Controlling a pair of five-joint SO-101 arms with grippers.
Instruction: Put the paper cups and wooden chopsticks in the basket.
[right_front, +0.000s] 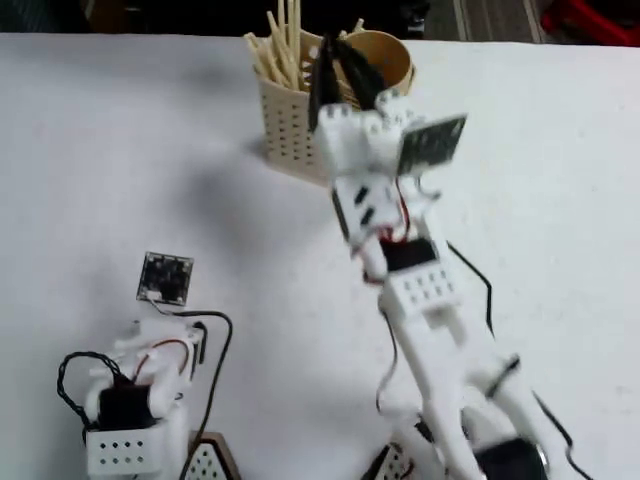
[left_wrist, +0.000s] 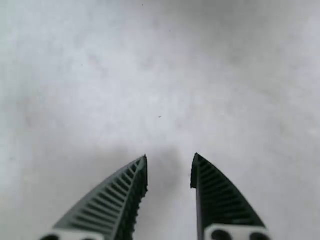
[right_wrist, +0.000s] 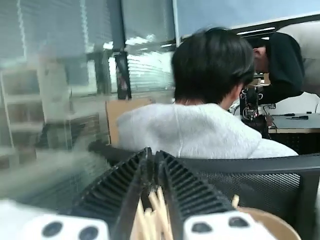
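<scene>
**Jaws closed above a loaded basket**

Jaws first. My right gripper (right_wrist: 152, 152) has its 2 fingers brought together at the tips. It sits at the top of the beige perforated basket (right_front: 288, 135), which stands at the far side of the table (right_front: 100, 150). Through the slit lower down between those fingers I see several wooden chopsticks (right_wrist: 150, 212). I cannot tell whether any of them is pinched or whether they simply stand in the basket beyond. My left gripper (left_wrist: 170, 160) hangs just over bare table well away from the basket. Its fingers are parted by a narrow gap with nothing between them.

From above, the chopsticks (right_front: 283, 45) stand as a bundle, upright and fanned, poking out of the basket's mouth. 1 tan paper cup (right_front: 392, 55) shows just beside them at the basket's far corner. It looks to be inside, though my own arm covers its base, so I take that as likely rather than certain.

Every chopstick and cup I can make out is at the basket, so I judge the loading done or very nearly so. What may be left is letting go of anything the right fingers hold and lifting clear without snagging the sticks.
</scene>
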